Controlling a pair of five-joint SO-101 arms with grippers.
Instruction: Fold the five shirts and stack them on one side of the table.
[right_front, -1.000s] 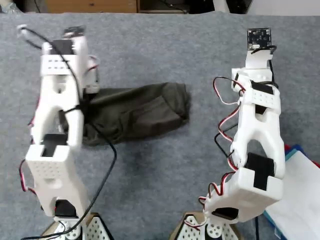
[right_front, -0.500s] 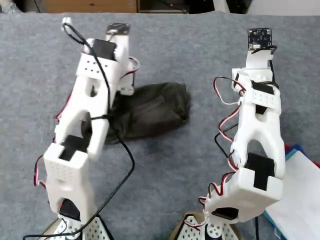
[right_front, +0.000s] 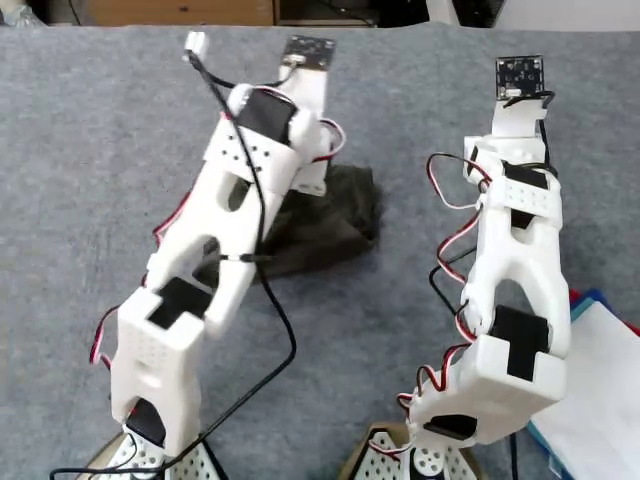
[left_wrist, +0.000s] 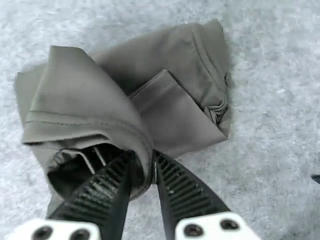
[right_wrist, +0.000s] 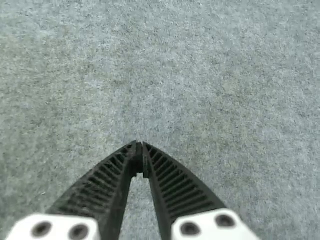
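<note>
— Where's the shirt?
— The olive shirt (right_front: 350, 212) lies bunched mid-table on the grey felt (right_front: 90, 160).
— And the pincers?
— The left gripper (left_wrist: 142, 156) is nipped tight on a raised fold of it. The right gripper (right_wrist: 139, 146) is closed on nothing, above bare felt to the right.

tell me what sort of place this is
Likely a robotics lab bench: a grey felt-covered table, the left gripper pinching a dark olive shirt, the right gripper shut above bare felt.
</note>
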